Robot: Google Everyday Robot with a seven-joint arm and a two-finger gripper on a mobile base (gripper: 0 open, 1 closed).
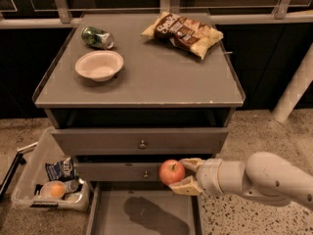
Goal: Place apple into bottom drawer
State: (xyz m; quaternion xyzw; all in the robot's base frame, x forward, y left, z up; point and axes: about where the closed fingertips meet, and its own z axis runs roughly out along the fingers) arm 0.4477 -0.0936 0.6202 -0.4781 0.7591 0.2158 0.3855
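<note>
My gripper [185, 176] comes in from the right on a white arm and is shut on the red apple [171, 172]. It holds the apple in the air in front of the middle drawer, above the right part of the bottom drawer [112, 212]. The bottom drawer is pulled out at the bottom of the view. It is a flat grey tray with nothing in it but the arm's shadow.
On the cabinet top [142, 77] lie a white bowl [99, 65], a green can [97, 37] on its side and a chip bag [185, 32]. Two knobbed drawers [142, 142] sit above. A clear bin [29, 180] with an orange fruit [54, 189] stands on the floor at left.
</note>
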